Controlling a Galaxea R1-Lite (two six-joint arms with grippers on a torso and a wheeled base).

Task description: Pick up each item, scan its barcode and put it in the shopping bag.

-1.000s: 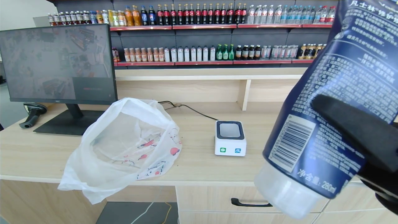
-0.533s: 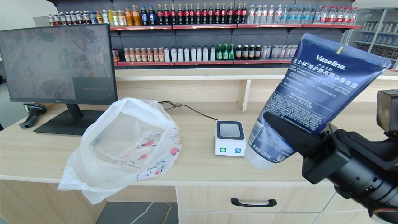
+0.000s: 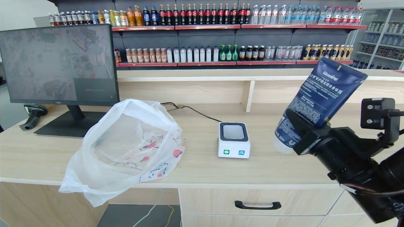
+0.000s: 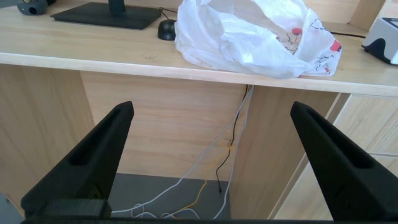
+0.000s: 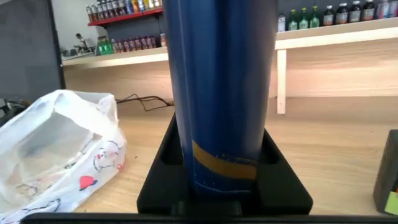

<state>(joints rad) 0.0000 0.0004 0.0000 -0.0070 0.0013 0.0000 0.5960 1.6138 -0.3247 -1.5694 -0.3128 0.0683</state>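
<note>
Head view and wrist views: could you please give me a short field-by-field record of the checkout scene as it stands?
Held item: blue tube, tilted, clear cap end down
Holder: right gripper, shut on the tube's lower part
Tube position: to the right of the scanner, not over its window
Bag: shopping bag, open on the counter, overhanging its front edge, no item seen inside
Other arm: left gripper, open, low in front of the counter, holding nothing
Stage: tube not yet bagged

navy tube (image 3: 318,104), white red-printed bag (image 3: 126,148)
</note>
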